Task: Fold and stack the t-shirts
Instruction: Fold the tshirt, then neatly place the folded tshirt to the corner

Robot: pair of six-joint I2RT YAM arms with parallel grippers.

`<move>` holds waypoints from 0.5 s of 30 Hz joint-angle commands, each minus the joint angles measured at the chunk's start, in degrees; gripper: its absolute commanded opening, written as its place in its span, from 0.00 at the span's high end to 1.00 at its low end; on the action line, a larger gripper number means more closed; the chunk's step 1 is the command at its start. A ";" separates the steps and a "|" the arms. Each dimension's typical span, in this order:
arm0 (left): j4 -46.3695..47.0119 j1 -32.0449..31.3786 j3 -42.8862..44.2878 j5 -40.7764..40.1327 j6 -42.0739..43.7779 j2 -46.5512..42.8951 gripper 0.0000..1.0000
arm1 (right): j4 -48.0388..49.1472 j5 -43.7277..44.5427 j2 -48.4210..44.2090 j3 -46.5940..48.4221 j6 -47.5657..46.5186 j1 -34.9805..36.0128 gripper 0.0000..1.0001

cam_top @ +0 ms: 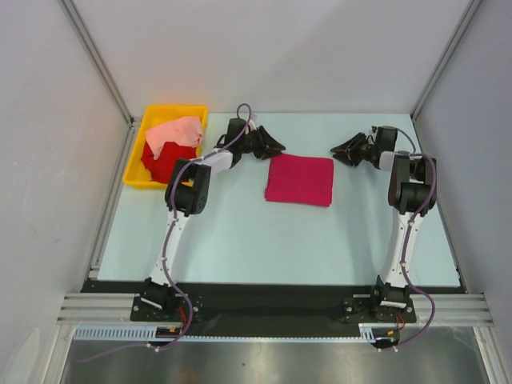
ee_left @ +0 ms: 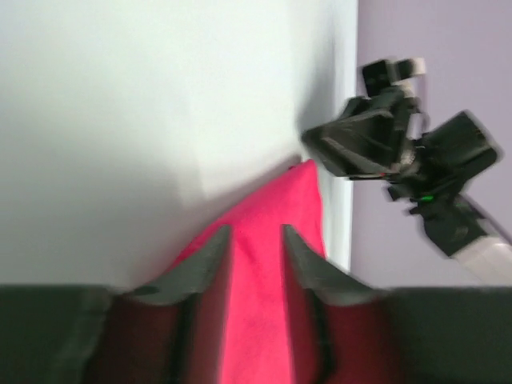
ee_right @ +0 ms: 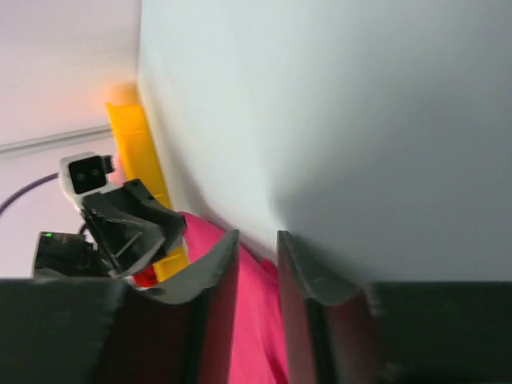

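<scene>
Now | left claw (cam_top: 277, 147) jaws partly apart, nothing gripped | right claw (cam_top: 338, 150) likewise parted, empty | folded magenta t-shirt (cam_top: 299, 179) flat between both claws, nearer the left tips | red t-shirt (cam_top: 164, 162) and salmon t-shirt (cam_top: 178, 132) behind left claw, in yellow bin (cam_top: 162, 111)

Red t-shirt (cam_top: 164, 166) partly hidden under pink t-shirt (cam_top: 178, 132) in bin (cam_top: 174, 110)

- A pale mint-green worktop (cam_top: 232, 240) fills the middle, evenly lit, with soft shadows.
- Plain light grey walls close it in: a back wall (cam_top: 272, 48), a left wall (cam_top: 48, 160) and a right wall (cam_top: 484, 160).
- Slanting metal posts (cam_top: 96, 60) mark the back corners.
- A black strip (cam_top: 272, 298) edges the near side, with a silvery rail (cam_top: 96, 308) at its end.
- A shiny metal sheet (cam_top: 264, 364) lies nearest.
</scene>
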 commanded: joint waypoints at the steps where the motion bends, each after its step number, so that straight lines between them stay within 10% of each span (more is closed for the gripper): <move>1: -5.02 1.42 3.03 0.61 4.17 -5.44 0.57 | -25.61 6.57 -8.26 6.00 -19.34 -1.56 0.62; 7: -16.01 0.10 -10.11 2.81 13.23 -24.77 0.48 | -43.43 6.42 -8.11 12.78 -36.25 -2.35 0.01; 15: -29.45 -0.87 -35.80 -1.22 25.53 -55.71 0.48 | -46.87 4.04 -4.58 10.85 -46.64 1.07 0.05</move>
